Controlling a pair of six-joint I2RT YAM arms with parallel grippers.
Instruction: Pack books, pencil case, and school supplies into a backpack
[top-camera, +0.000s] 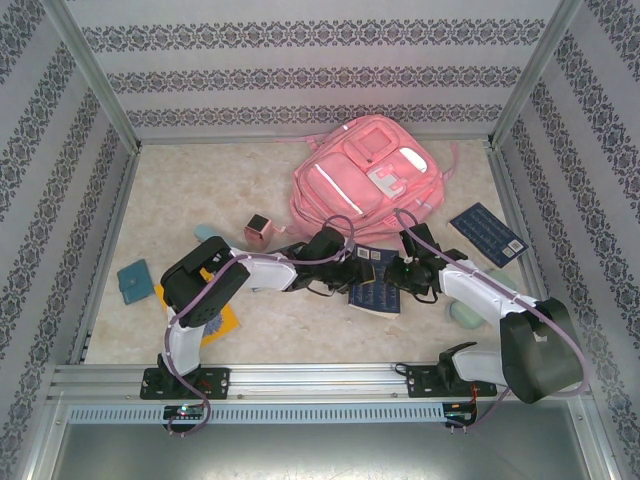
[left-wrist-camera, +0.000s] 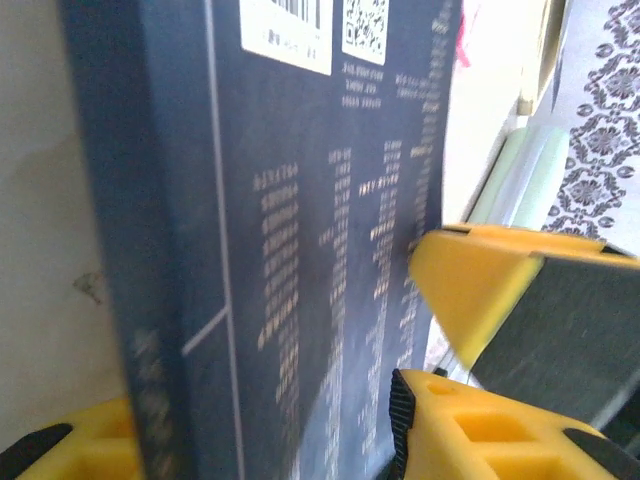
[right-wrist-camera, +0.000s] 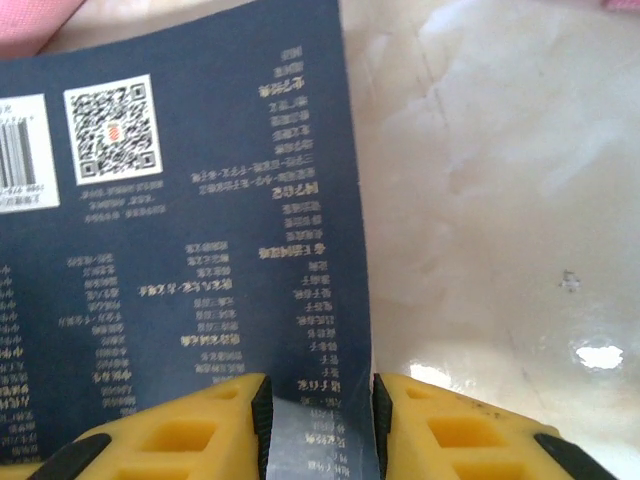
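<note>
- The right claw (right-wrist-camera: 318, 402) is clenched on the navy book (right-wrist-camera: 180, 250). Its yellow fingers (right-wrist-camera: 205, 435) sit close on either side of one corner, probably to leave the rest of the cover free.
- The left claw (left-wrist-camera: 250, 425) straddles the same book from the other side, fingers set wide. I cannot tell whether it grips or only brackets the book.
- From above, the book sits mid-counter (top-camera: 180, 205) between both claws, at 6 o'clock from the backpack (top-camera: 365, 175). Likely one arm steadies it while the other takes over.
- The backpack lies pockets-up at the counter's 12 o'clock. I cannot make out its opening.
- Not yet packed, placed from the held book: a second navy book (top-camera: 488, 233) at 2 o'clock, the cube (top-camera: 259, 230) at 10 and the yellow book (top-camera: 225, 320) at 8.
</note>
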